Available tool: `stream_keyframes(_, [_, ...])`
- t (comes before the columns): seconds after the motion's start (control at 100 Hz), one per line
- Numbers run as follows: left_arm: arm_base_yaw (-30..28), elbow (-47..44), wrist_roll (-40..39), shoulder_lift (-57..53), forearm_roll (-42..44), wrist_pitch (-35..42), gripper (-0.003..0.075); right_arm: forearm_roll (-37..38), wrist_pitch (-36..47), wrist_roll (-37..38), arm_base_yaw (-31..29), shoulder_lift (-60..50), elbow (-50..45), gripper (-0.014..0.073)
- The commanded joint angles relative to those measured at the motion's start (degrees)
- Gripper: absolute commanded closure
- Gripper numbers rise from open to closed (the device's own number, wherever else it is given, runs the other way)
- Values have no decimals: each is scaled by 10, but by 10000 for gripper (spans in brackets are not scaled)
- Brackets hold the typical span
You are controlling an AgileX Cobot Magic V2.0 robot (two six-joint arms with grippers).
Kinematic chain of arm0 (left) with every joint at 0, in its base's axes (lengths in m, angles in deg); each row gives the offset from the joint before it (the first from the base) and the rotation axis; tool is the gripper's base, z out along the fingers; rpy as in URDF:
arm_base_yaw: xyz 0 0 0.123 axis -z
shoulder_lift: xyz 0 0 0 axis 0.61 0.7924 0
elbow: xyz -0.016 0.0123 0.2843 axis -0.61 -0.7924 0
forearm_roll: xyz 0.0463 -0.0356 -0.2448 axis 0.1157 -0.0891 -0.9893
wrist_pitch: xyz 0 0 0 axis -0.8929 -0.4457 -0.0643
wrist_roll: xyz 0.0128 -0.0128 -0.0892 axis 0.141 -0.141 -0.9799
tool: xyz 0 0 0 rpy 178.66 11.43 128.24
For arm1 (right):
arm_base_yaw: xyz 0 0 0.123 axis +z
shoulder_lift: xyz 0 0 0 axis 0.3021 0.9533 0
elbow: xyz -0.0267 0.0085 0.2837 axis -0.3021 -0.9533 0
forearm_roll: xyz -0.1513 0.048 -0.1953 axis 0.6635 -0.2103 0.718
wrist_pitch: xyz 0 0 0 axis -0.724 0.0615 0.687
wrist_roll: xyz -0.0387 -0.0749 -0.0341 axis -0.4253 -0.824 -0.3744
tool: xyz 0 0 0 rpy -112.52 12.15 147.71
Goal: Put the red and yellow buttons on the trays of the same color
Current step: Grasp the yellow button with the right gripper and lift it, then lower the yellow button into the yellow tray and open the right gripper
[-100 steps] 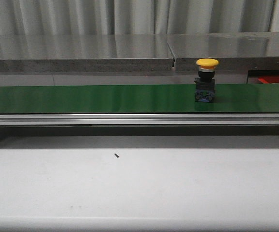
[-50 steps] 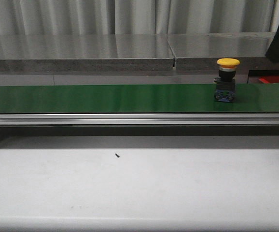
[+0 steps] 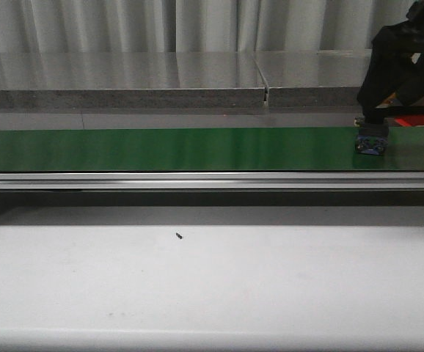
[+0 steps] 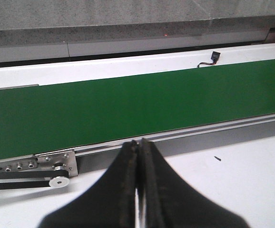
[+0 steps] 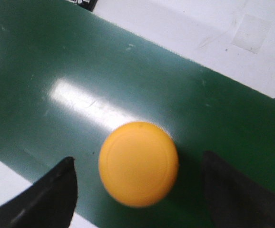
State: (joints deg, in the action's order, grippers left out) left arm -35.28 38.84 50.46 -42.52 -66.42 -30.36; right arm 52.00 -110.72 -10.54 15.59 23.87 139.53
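A yellow button (image 5: pixel 138 164) stands on the green conveyor belt (image 3: pixel 161 149) near its right end. In the front view only its blue base (image 3: pixel 371 141) shows below my right arm. My right gripper (image 5: pixel 137 166) hangs open over the button, one finger on each side of the yellow cap, apart from it. In the front view the right gripper (image 3: pixel 377 117) hides the cap. A red tray (image 3: pixel 421 120) shows partly behind the belt at the far right. My left gripper (image 4: pixel 138 145) is shut and holds nothing, over the white table near the belt's left end. No red button or yellow tray is in view.
The belt runs across the table on an aluminium frame (image 3: pixel 197 180). A grey stone ledge (image 3: pixel 124 81) rises behind it. A small black speck (image 3: pixel 177 236) lies on the white table (image 3: pixel 212 286). A small black cable (image 4: pixel 209 60) lies past the belt.
The yellow button has travelled to the right along the belt. My right arm has come down from the upper right over the button, now covering its cap in the front view.
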Motion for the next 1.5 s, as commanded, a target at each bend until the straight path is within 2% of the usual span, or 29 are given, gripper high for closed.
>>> stream_keyframes(0.0, [5,15,-3,2,-19,35,739,-10,22,-6,1,-7,33,51])
stream_keyframes(0.09, [5,15,-3,2,-19,35,739,-7,24,-6,1,11,43,83])
stream_keyframes(0.16, [5,15,-3,2,-19,35,739,-7,24,2,1,14,45,147])
stream_keyframes(0.33, [5,15,-3,2,-19,35,739,3,8,44,-1,4,45,424])
stream_keyframes(0.42, [5,15,-3,2,-19,35,739,8,-6,61,-9,-16,45,505])
stream_keyframes(0.61, [5,15,-3,2,-19,35,739,21,-48,116,-74,-89,45,510])
stream_keyframes(0.8, [5,15,-3,2,-19,35,739,85,-99,203,-205,-152,45,510])
stream_keyframes(0.96, [5,15,-3,2,-19,35,739,97,-98,227,-309,-148,43,510])
stream_keyframes(1.08, [5,15,-3,2,-19,35,739,97,-87,248,-360,-119,43,510])
stream_keyframes(1.2, [5,15,-3,2,-19,35,739,97,-76,252,-376,-77,43,510])
stream_keyframes(1.49, [5,15,-3,2,-19,35,739,96,-35,251,-369,24,43,510])
